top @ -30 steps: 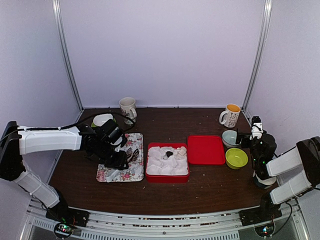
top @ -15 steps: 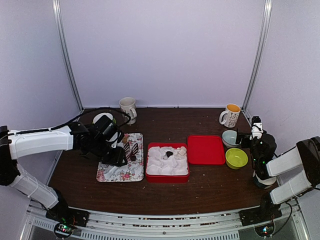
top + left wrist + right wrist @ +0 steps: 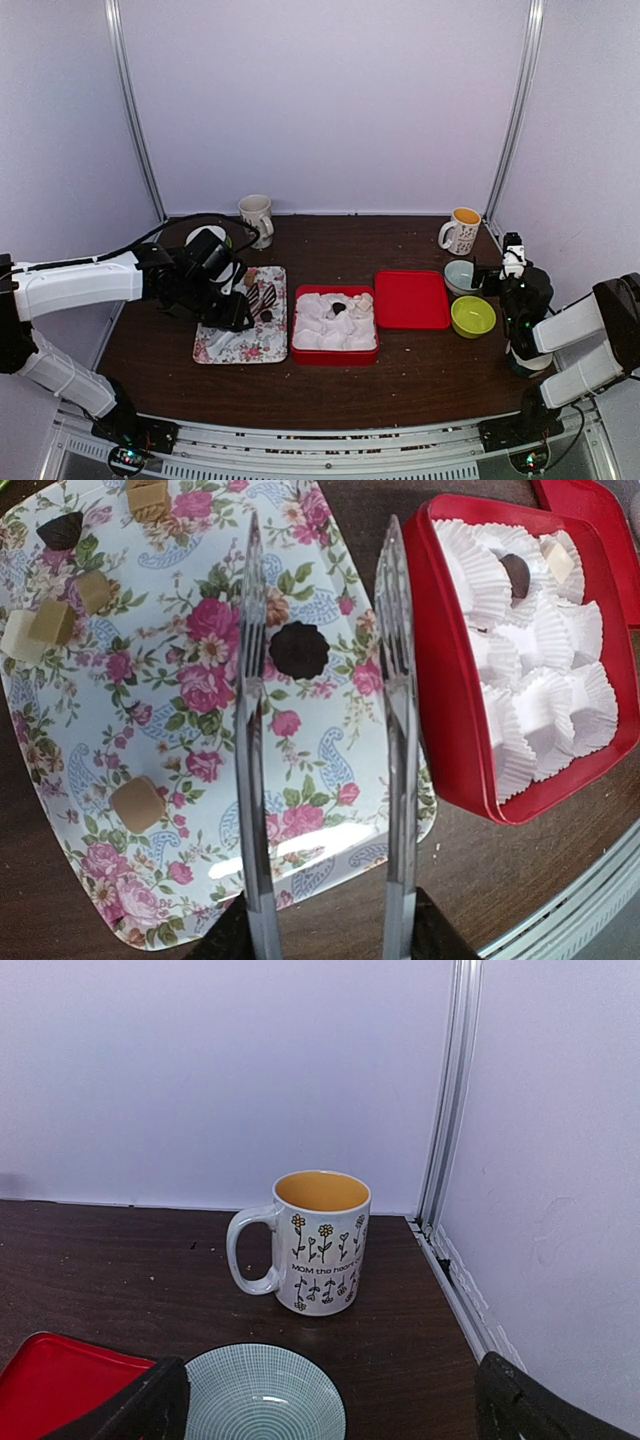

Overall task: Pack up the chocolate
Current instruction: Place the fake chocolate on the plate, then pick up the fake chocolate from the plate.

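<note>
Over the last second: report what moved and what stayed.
The left arm rose slightly, lifting the tongs above the floral tray; their tips now straddle a dark chocolate. Nothing was picked up or released. The right arm, red box and lid stayed put.

pale lilac walls [image 3: 320, 100] with metal corner posts [image 3: 135, 110] enclose a dark wooden table [image 3: 400, 370].

My worktop [image 3: 420, 370]: tray [image 3: 268, 345] left, box [image 3: 335, 354] middle, lid [image 3: 411, 299] beside it, left mug [image 3: 256, 214], right mug [image 3: 462, 231] at back, grey bowl [image 3: 459, 276], green bowl [image 3: 473, 316] right.
</note>
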